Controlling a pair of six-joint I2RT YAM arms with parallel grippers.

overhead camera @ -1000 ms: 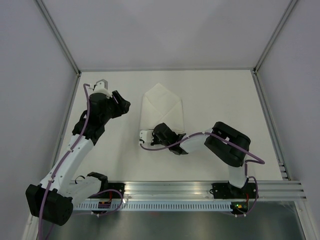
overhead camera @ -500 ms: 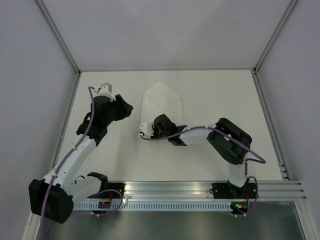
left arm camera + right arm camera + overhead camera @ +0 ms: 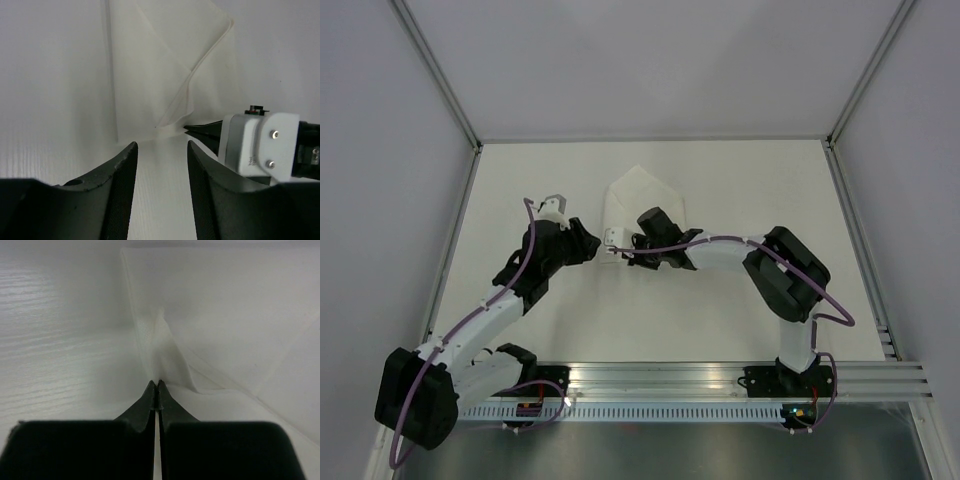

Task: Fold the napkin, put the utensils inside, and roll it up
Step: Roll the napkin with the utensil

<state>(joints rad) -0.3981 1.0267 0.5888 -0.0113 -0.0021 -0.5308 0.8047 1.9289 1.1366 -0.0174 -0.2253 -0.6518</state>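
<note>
Across the middle of the top view spreads the white table (image 3: 740, 200), fenced by grey walls. From the lower left corner the left arm (image 3: 490, 315) reaches up and to the right, elbow low, wrist angled toward the frame's centre. The right arm (image 3: 780, 285) rises from the lower right, bends sharply at its elbow, and stretches its forearm leftward. Just above centre lies the napkin (image 3: 640, 195), folded to a point at its top edge, with diagonal flaps crossing. The right gripper (image 3: 157, 385) has its jaws pressed together on the middle of the napkin's lower edge, where the cloth puckers upward. The left gripper (image 3: 161, 150) sits just left of the napkin's lower left corner, its fingers apart and grasping nothing.
</note>
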